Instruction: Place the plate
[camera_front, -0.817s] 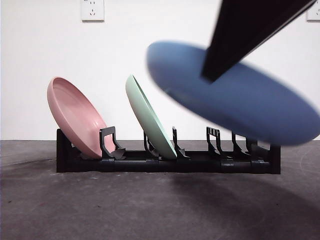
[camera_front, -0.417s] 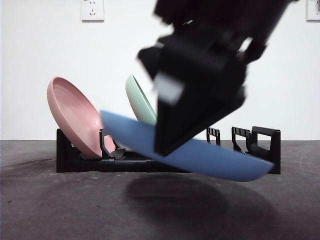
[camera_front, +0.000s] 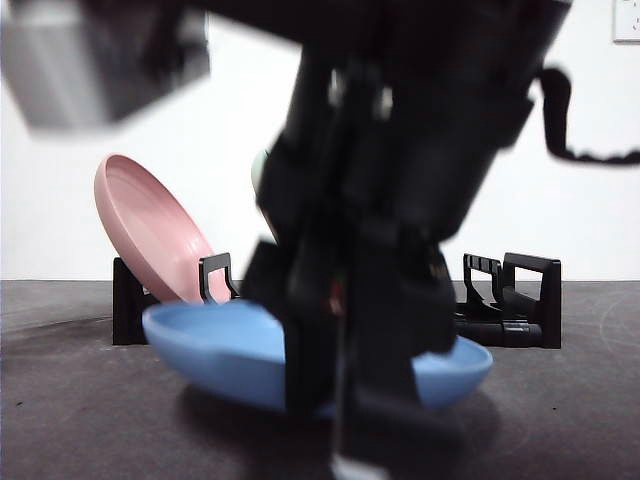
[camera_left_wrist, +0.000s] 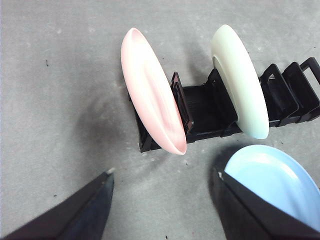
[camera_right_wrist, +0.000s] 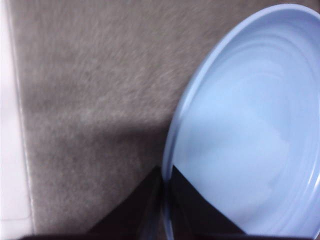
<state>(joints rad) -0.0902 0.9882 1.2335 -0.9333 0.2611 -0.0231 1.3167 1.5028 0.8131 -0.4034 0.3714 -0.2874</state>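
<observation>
My right gripper (camera_right_wrist: 162, 172) is shut on the rim of the blue plate (camera_right_wrist: 250, 130). In the front view its dark arm (camera_front: 380, 250) fills the middle. It holds the blue plate (camera_front: 210, 345) nearly flat and low over the table, in front of the black rack (camera_front: 510, 300). I cannot tell whether the plate touches the table. A pink plate (camera_front: 150, 235) leans in the rack's left slot. The green plate (camera_left_wrist: 240, 80) leans in a middle slot and is mostly hidden in the front view. My left gripper (camera_left_wrist: 163, 172) is open and empty, above the table beside the rack (camera_left_wrist: 200, 107) and the blue plate (camera_left_wrist: 275, 180).
Several rack slots to the right of the green plate hold nothing (camera_left_wrist: 295, 85). A blurred grey block (camera_front: 100, 60) sits at the front view's top left. The table is dark grey (camera_front: 80, 420) with a white wall behind it.
The blue plate has come down from beside the rack's top to low over the table in front of it, and has levelled out. The arm holding it now looms larger in the front view.
</observation>
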